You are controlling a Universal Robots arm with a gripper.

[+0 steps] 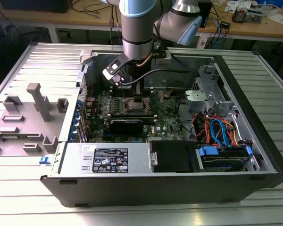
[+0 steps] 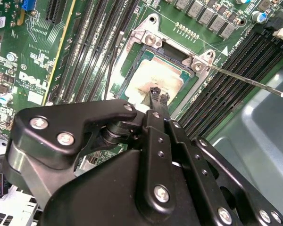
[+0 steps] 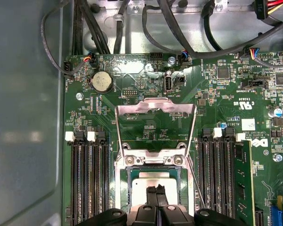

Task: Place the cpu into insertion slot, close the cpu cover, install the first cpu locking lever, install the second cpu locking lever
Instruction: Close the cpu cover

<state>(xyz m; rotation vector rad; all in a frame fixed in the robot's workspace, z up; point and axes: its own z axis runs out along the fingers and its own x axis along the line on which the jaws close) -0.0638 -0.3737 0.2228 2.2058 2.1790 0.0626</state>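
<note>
**CPU seated, cover and levers not yet done**

Exterior view: the arm (image 1: pixel 137 28) is reaching down into the open PC case (image 1: pixel 254 141). The gripper (image 1: pixel 132 92) is hanging right over the insertion slot (image 1: pixel 132 104) in the middle of the green board (image 1: pixel 167 125). Can just make out the chip from here.

Second wrist view: the cpu (image 2: pixel 153 75) is lying flat inside the insertion slot (image 2: pixel 137 61), silver top up, and it's looking level with the rim. The gripper (image 2: pixel 158 94) is sitting just above it with its fingers pressed together, nothing visibly pinched between them. Whether the tips are touching the chip, I can't tell. One locking lever (image 2: pixel 245 80) is sticking out across the memory slots (image 2: pixel 226 89), unlatched.

First wrist view: the gripper (image 3: pixel 156 190) is showing the same, fingers together over the cpu (image 3: pixel 146 187). The cpu cover (image 3: pixel 155 106) is standing swung open past the slot's hinge, with board showing through its cut-out.

My read: step one is looking done. The cover isn't closed and neither lever is locked, so three steps are remaining.
</note>
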